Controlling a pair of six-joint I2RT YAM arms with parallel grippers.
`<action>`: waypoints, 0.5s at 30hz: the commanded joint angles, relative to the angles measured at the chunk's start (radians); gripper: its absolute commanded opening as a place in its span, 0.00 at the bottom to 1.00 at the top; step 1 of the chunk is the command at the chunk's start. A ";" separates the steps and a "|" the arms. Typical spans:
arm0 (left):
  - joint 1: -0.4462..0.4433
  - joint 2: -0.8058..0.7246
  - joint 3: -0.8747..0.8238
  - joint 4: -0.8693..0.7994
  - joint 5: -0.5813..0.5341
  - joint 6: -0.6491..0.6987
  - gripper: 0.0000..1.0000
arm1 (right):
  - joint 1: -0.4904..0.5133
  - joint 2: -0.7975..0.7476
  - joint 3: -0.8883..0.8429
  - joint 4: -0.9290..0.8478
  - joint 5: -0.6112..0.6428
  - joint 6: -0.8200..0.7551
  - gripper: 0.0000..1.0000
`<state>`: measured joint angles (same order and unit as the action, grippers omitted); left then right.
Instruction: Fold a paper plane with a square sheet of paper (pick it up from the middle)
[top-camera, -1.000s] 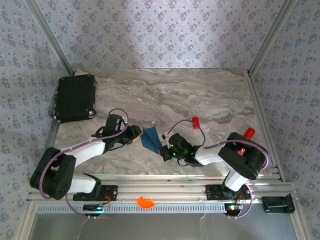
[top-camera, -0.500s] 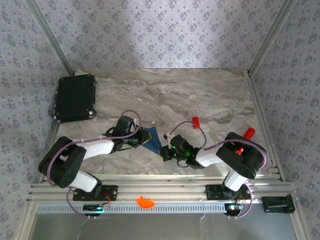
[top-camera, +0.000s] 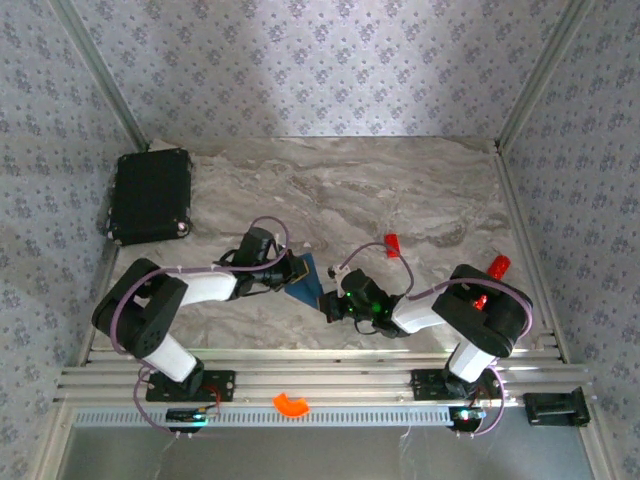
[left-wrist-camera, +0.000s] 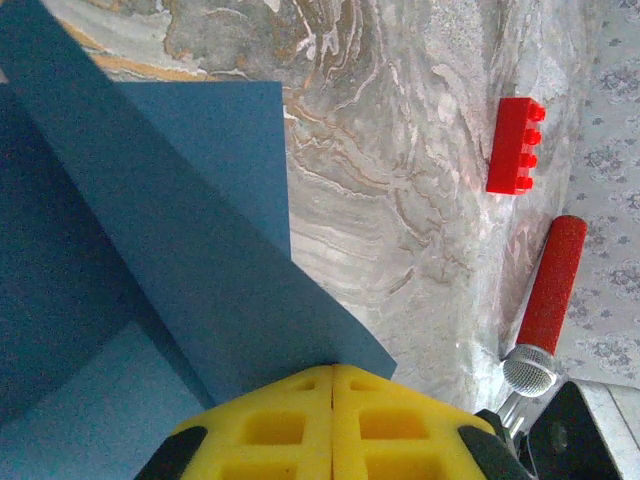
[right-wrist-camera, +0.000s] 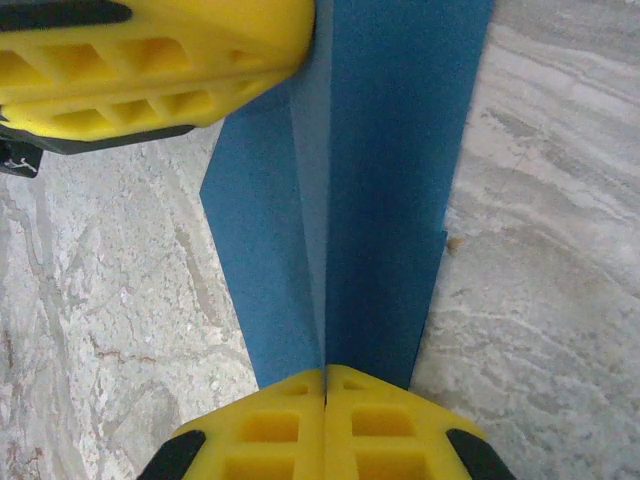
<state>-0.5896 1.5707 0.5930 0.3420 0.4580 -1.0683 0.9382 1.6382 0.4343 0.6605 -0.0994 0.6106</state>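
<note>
Left hand (left-wrist-camera: 332, 372) clamps the square sheet of paper (left-wrist-camera: 150, 250), matte dark blue, sharply creased; right hand (right-wrist-camera: 325, 375) pinches its near fold above the veined marble counter (right-wrist-camera: 540, 300).

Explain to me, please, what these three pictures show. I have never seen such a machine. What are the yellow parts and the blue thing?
These are two robot arms fixed at the near edge of a marble table. The wide picture looks down from above and behind them. The other two come from a camera on each wrist, so each shows its own yellow fingers at the bottom. The blue thing is a creased sheet of paper. The left gripper and the right gripper are both shut on it, from opposite sides. On the table also lie a black case and a red block. An orange piece lies on the frame near the arms' bases.
</note>
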 joint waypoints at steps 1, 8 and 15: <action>-0.006 0.016 0.014 0.025 0.018 -0.004 0.06 | -0.006 0.008 -0.008 -0.042 -0.020 0.011 0.01; -0.007 0.010 0.002 0.024 0.015 -0.007 0.07 | -0.009 0.024 -0.026 0.001 -0.028 0.047 0.00; -0.017 0.026 -0.016 0.055 0.009 -0.024 0.06 | -0.014 0.035 -0.037 0.030 -0.031 0.063 0.00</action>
<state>-0.5980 1.5795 0.5900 0.3573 0.4595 -1.0794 0.9272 1.6474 0.4194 0.7059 -0.1207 0.6483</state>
